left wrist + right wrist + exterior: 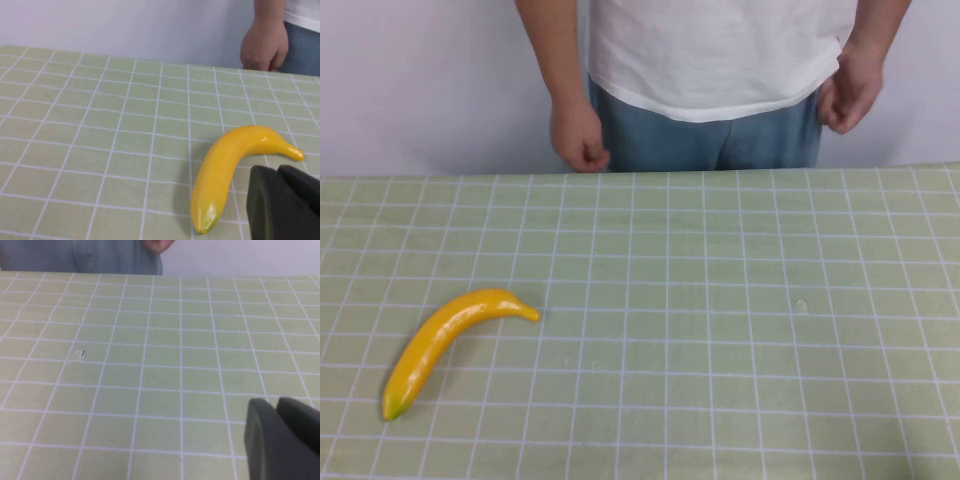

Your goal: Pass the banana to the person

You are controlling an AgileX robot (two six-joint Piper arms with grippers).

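Note:
The banana (pixel 450 345), glossy yellow with a greenish tip, lies flat on the green grid-patterned table at the near left. It also shows in the left wrist view (pixel 225 170). The person (pixel 720 80), in a white t-shirt and blue jeans, stands behind the table's far edge with both hands hanging down. My left gripper (pixel 277 170) is shut and empty, held well above the table, short of the banana and apart from it. My right gripper (pixel 276 402) is shut and empty over bare table. Neither gripper shows in the high view.
The table (pixel 720 300) carries a green mat with white grid lines. A small pale speck (pixel 801 304) lies on it at the right. The person's hand (pixel 264 45) hangs at the far table edge. A white wall stands behind.

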